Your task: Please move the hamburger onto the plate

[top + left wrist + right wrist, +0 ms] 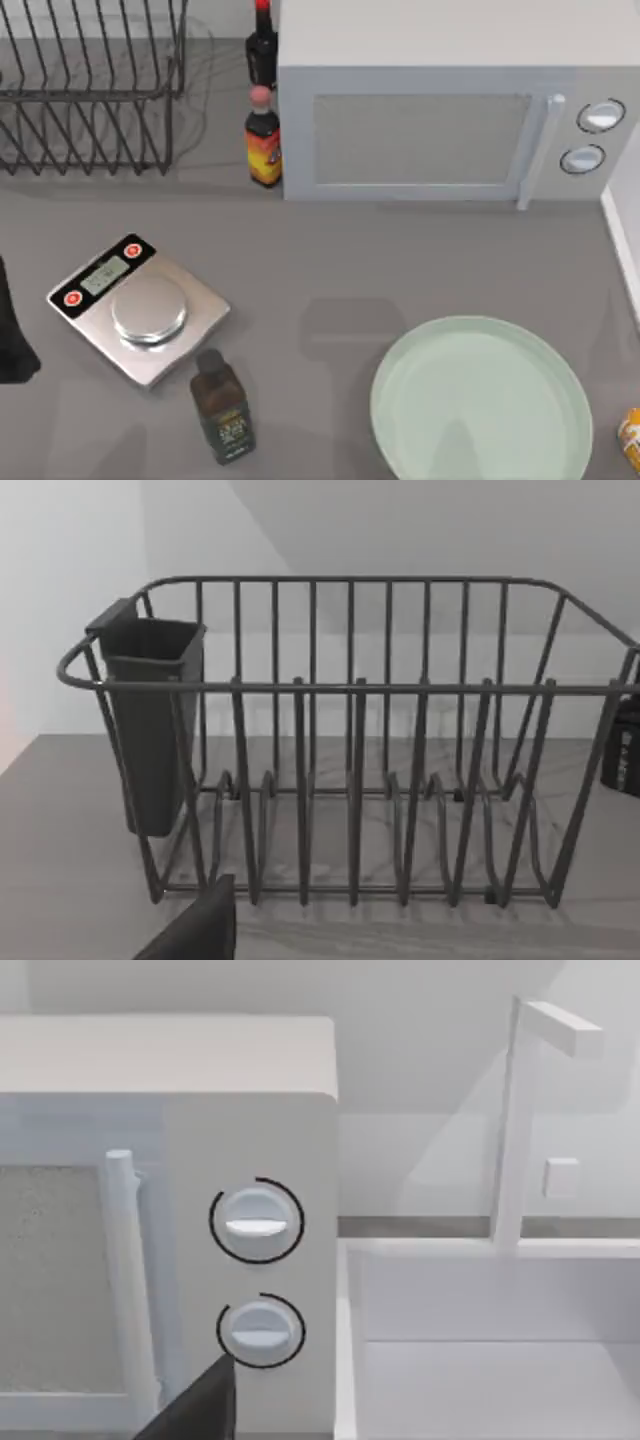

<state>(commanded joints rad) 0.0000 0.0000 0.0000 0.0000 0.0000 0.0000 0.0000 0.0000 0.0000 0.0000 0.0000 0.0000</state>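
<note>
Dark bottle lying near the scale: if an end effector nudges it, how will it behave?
The dark bottle lies on its side on the table, so it will probably roll if pushed across its body. Its glossy surface may be slippery. It lies close to the scale and could bump it.

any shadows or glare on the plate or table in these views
Top view: soft grey shadows lie on the table above the plate, whose glossy mint surface carries a faint darker patch near the bottom; the hamburger is cut by the right edge. Left wrist view: the dish rack throws thin bar shadows on the table. Right wrist view: the microwave is evenly lit, without glare.
</note>
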